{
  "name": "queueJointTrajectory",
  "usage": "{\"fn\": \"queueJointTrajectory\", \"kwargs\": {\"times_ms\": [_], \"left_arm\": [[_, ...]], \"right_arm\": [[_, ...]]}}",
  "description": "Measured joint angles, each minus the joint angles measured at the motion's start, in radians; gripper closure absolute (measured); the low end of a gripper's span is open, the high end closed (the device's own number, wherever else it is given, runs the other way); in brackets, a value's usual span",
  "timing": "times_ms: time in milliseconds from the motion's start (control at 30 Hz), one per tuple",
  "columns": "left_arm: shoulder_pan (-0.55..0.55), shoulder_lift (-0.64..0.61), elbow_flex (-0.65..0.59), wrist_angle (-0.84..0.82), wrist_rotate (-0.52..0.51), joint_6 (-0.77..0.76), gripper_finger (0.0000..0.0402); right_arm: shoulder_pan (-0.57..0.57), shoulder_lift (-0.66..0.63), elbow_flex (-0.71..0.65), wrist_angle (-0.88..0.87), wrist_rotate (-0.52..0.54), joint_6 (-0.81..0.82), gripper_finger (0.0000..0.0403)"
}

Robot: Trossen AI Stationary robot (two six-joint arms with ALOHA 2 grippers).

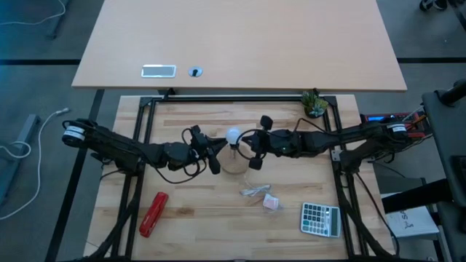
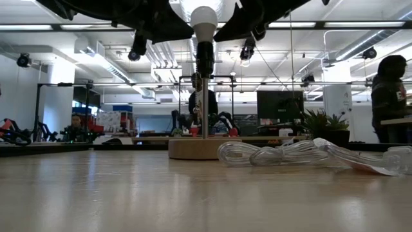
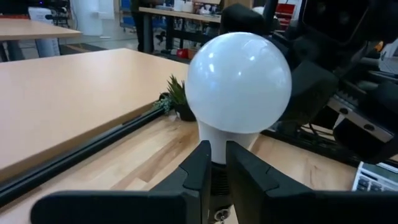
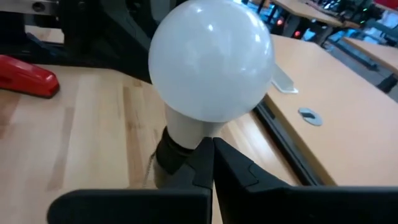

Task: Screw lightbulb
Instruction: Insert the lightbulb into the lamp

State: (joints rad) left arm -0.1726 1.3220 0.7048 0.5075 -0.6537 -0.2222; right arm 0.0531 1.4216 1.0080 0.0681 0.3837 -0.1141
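The white frosted lightbulb (image 2: 204,18) stands upright on a black socket (image 2: 205,57). A thin stem carries the socket above a round wooden disc (image 2: 193,149), which rests on the table. My left gripper (image 1: 216,151) comes level from the table's left and has its nearly shut fingertips beside the bulb's white neck. My right gripper (image 1: 251,149) comes from the right with its fingers shut. Its tips are at the bulb's white neck (image 4: 186,127). My left gripper holds nothing between its two fingers, and its tips are beside the bulb's neck. It comes level from the table's left, across the upright stem. The lamp stays upright on its disc. My right gripper has its shut fingertips (image 4: 208,152) at the bulb's neck, slanting slightly down from the right. I cannot tell whether they touch it.
A coiled clear cord (image 1: 255,191) and a small pinkish packet (image 1: 271,202) lie just in front of the disc. Along the near edge are a red stapler (image 1: 153,213) on the left and a calculator (image 1: 320,218) on the right. A small plant (image 1: 314,104) stands at the far right.
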Motion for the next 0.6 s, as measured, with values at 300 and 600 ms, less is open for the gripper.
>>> {"fn": "queueJointTrajectory", "kwargs": {"times_ms": [300, 600], "left_arm": [[0.012, 0.0, 0.0, 0.015, 0.008, 0.034, 0.0361], [0.014, -0.009, 0.0, 0.012, 0.016, 0.046, 0.0361]], "right_arm": [[0.011, 0.0, 0.0, -0.001, -0.051, 0.036, 0.0403], [0.019, -0.005, 0.0, -0.04, -0.043, 0.045, 0.0403]]}}
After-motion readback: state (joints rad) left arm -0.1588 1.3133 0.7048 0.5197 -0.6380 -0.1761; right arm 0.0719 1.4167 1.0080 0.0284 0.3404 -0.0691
